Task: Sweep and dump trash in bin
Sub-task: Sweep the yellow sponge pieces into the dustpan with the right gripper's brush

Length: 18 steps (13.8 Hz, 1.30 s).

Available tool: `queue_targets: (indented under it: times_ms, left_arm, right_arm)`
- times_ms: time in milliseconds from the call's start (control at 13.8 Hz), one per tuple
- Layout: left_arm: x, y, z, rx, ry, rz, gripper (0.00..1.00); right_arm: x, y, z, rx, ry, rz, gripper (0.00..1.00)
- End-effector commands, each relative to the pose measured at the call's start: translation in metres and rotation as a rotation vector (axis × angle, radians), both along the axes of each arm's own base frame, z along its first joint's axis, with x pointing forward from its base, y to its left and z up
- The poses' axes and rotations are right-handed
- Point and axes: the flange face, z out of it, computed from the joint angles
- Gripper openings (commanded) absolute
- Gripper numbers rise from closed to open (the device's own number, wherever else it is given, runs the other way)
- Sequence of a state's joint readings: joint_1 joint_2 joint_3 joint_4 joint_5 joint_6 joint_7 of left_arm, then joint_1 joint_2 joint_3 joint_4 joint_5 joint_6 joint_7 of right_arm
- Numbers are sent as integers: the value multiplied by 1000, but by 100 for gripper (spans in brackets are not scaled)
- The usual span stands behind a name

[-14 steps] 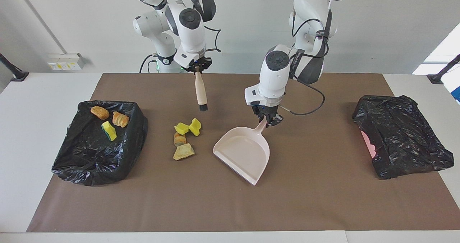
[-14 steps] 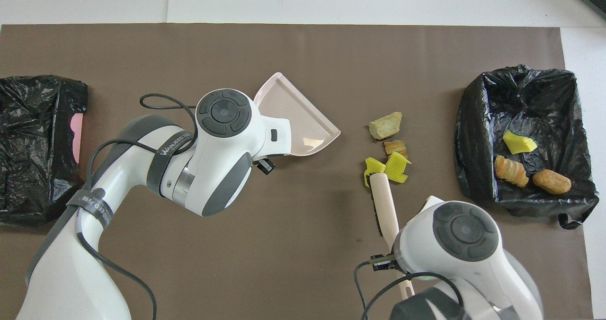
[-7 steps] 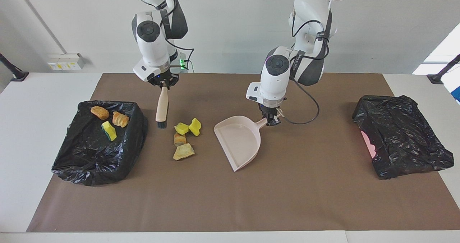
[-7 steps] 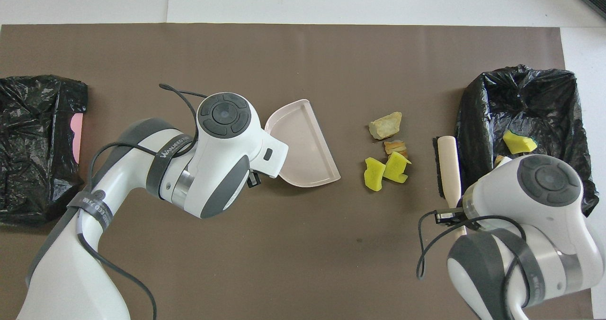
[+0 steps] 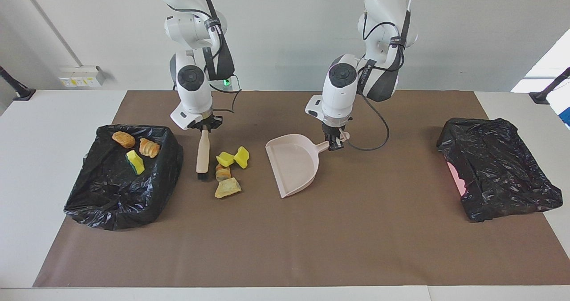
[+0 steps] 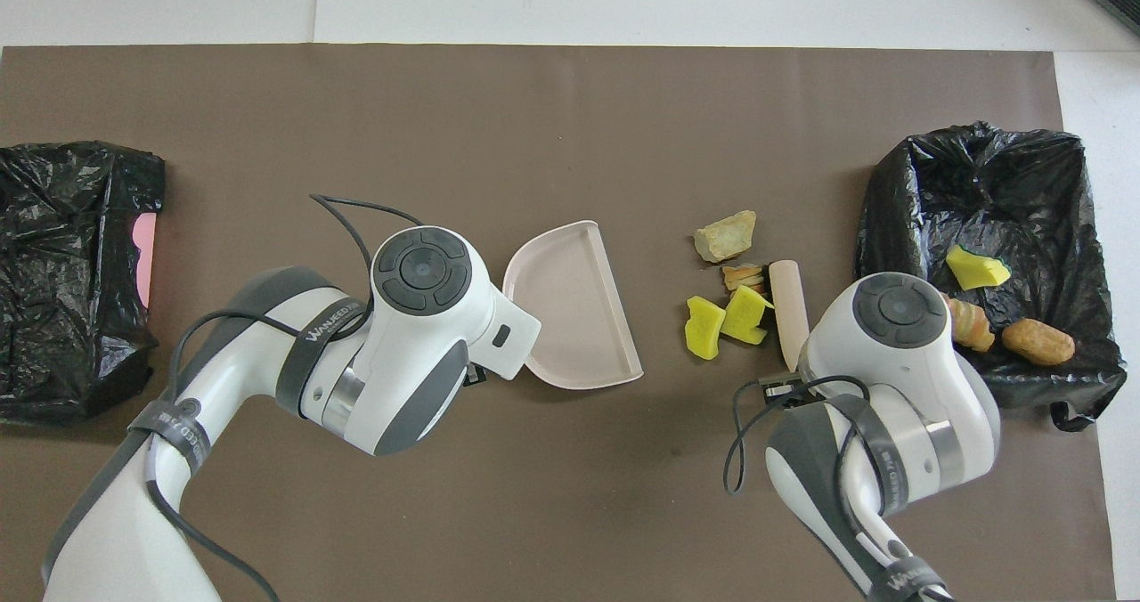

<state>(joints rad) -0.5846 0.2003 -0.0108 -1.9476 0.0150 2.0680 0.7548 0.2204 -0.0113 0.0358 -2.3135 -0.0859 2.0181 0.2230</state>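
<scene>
Four pieces of trash (image 5: pixel 229 169) lie loose between the brush (image 5: pixel 202 155), clamped in the right gripper (image 5: pixel 204 126), and the dustpan (image 5: pixel 294 168), whose handle the left gripper (image 5: pixel 334 143) pinches. Three more sit in the bin (image 5: pixel 89 203) at the right arm's end. Sponge and bread-like lumps look light and soft, likely to tumble, so they are better pushed low than gripped.

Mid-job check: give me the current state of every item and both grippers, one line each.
Left gripper: shut on the dustpan handle.
Dustpan: empty, mouth toward the loose trash.
Right gripper: shut on the brush.
Brush: bristles down, between loose trash and open bin.
Loose trash: four pieces, unswept.
Open bin: holds three pieces.
Second bin: bag-covered, contents hidden.
</scene>
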Motion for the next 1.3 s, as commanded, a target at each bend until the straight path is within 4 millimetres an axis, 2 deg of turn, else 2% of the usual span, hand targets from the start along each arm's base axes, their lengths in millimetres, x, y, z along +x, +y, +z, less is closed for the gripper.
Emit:
queue_targets:
  times_ms: [0, 217, 289, 434, 579, 651, 796, 941, 1086, 1230]
  left_arm:
    - [-24, -1, -1, 9, -6, -49, 0]
    - [-34, 5, -7, 26, -7, -61, 0]
    - [-36, 6, -8, 21, -14, -62, 0]
    - [-38, 8, -10, 15, -23, -61, 0]
    - [-37, 8, -10, 12, -27, -59, 0]
    - [-37, 8, -10, 11, -28, -58, 0]
    - [-37, 8, -10, 10, -29, -57, 0]
    - [-37, 8, -10, 8, -33, -57, 0]
    - [-36, 8, -10, 8, -34, -51, 0]
    - [-35, 9, -10, 7, -35, -33, 0]
  right_arm:
    - [-7, 26, 5, 47, 10, -5, 0]
    - [-14, 57, 4, 152, 33, -50, 0]
    - [-19, 75, 0, 174, 45, -38, 0]
    - [-19, 93, -3, 250, 39, -84, 0]
    - [-18, 135, 11, 353, 59, -120, 0]
    - [-14, 146, 16, 393, 66, -156, 0]
    - [-5, 156, 28, 450, 70, -146, 0]
    - [-2, 159, 51, 451, 109, -113, 0]
    - [1, 145, 71, 409, 130, -81, 0]
    - [3, 133, 87, 285, 99, -6, 0]
